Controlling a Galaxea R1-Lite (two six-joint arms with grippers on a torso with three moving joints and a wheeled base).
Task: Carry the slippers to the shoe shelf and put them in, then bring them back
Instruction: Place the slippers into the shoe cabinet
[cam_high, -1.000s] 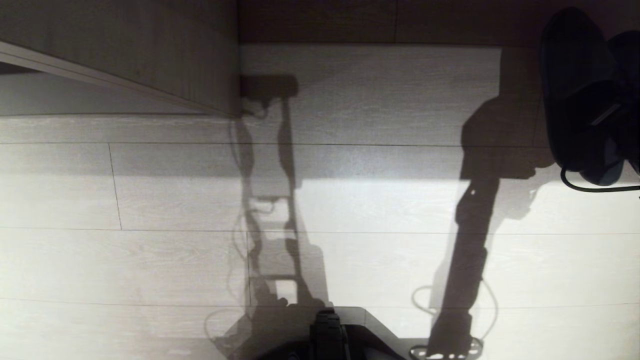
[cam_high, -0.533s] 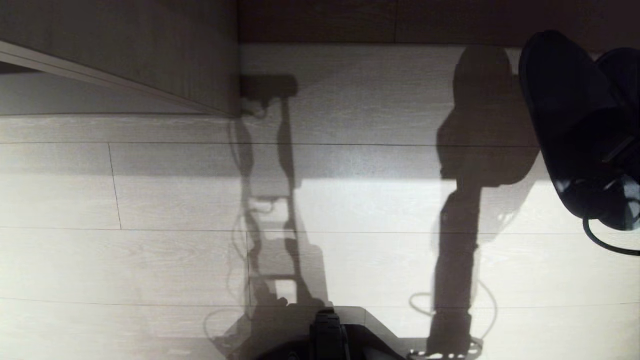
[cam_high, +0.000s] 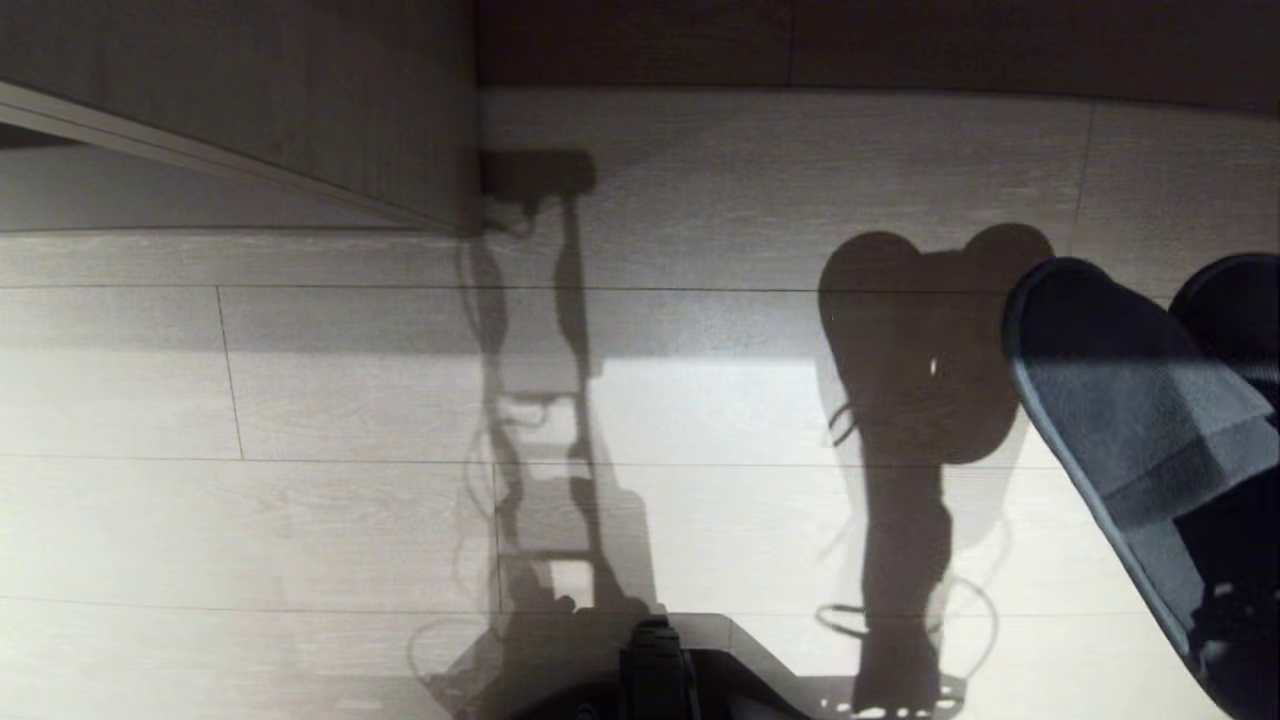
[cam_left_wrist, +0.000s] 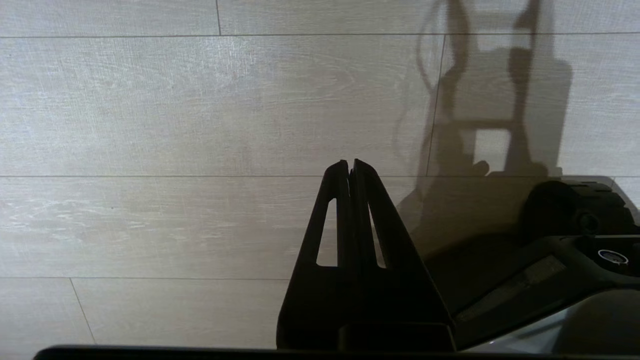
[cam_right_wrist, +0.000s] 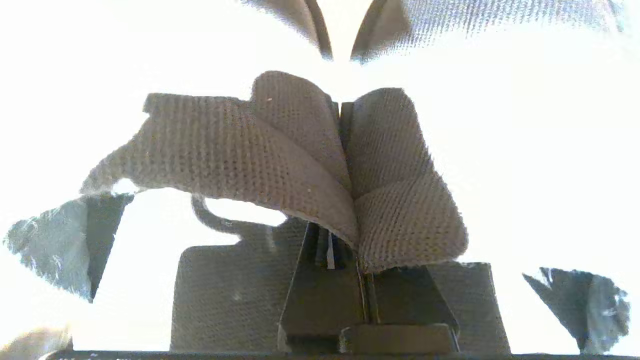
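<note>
The right gripper (cam_right_wrist: 352, 175) is closed tight on the slippers (cam_high: 1130, 420); in the right wrist view its two fingers press together the woven fabric of both uppers, and the cloth folds out to either side of the closed jaws; one slipper hangs on each side of the pinch, their edges showing as dark flaps far out on both sides of the gripper. In the head view the pair hangs above the floor (cam_high: 300, 400) at the right edge of the picture, with the grey inner side of the nearer slipper turned up toward the camera and the second slipper just behind it, mostly cut by the frame; the gripper itself is hidden behind them there. Their rounded shadow lies on the boards just beside them, toward the middle.

The left gripper (cam_left_wrist: 350, 167) is parked low beside the robot base (cam_left_wrist: 575, 220); its fingers are closed against each other and hold nothing.

A pale wood-grain cabinet panel (cam_high: 300, 100) stands far from the right gripper, on the opposite side of the head view; whether it belongs to the shoe shelf I cannot tell.
</note>
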